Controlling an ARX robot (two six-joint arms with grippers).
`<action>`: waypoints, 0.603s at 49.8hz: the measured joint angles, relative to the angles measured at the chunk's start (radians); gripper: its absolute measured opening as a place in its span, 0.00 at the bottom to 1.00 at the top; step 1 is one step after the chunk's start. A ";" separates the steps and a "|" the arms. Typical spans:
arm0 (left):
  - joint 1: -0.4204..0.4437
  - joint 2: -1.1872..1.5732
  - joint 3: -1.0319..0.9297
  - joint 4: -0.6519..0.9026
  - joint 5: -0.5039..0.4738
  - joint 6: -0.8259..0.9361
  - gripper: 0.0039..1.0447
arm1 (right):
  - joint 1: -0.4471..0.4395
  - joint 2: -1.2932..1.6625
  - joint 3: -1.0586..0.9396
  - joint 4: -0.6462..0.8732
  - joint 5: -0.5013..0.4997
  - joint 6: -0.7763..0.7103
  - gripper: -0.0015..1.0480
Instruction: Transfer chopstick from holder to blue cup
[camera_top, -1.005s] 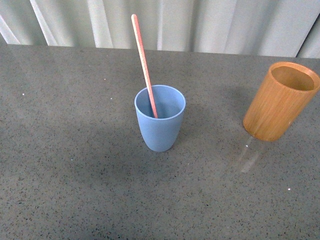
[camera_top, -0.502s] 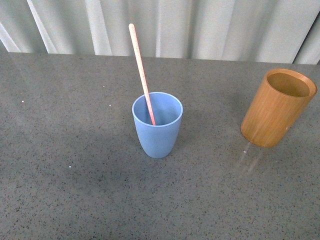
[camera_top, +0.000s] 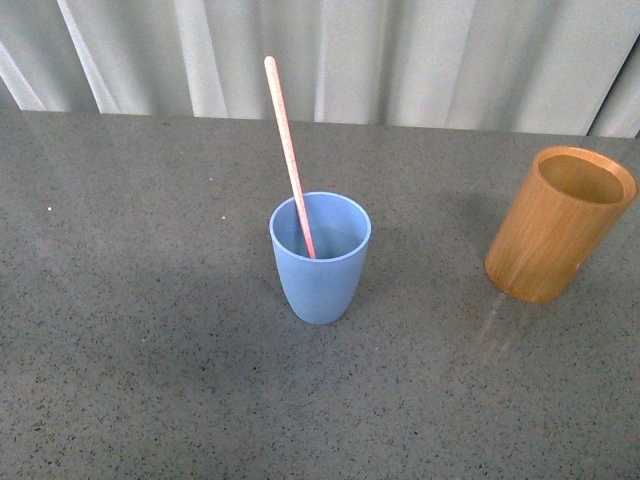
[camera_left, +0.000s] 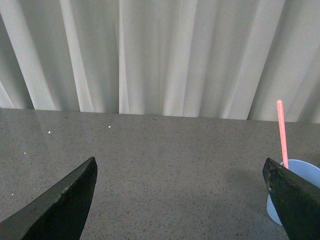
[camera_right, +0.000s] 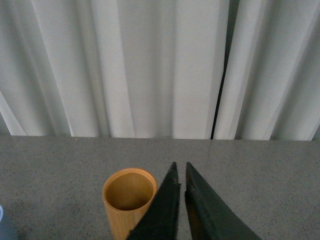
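Observation:
The blue cup (camera_top: 320, 256) stands upright mid-table with the pink chopstick (camera_top: 288, 150) leaning inside it, its top tilted back-left. The tan wooden holder (camera_top: 558, 224) stands to the right with nothing visible in it. Neither arm shows in the front view. My left gripper (camera_left: 180, 167) is open, its dark fingers (camera_left: 60, 205) wide apart over bare table, with the cup (camera_left: 295, 172) and stick (camera_left: 282, 132) beside one finger. My right gripper (camera_right: 180, 170) is shut with nothing in it, and the holder (camera_right: 129, 202) sits just beside its tips.
A grey speckled tabletop (camera_top: 150, 350) runs under everything. Pale pleated curtains (camera_top: 400, 50) hang along the table's far edge.
The front view has shifted slightly between frames. The cup, stick and holder keep the same arrangement.

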 joint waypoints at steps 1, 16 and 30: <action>0.000 0.000 0.000 0.000 0.000 0.000 0.94 | 0.000 -0.005 -0.003 -0.002 0.000 0.000 0.02; 0.000 0.000 0.000 0.000 0.001 0.000 0.94 | 0.000 -0.122 -0.071 -0.055 0.001 0.000 0.01; 0.000 0.000 0.000 0.000 0.001 0.000 0.94 | 0.000 -0.248 -0.111 -0.137 0.001 0.000 0.01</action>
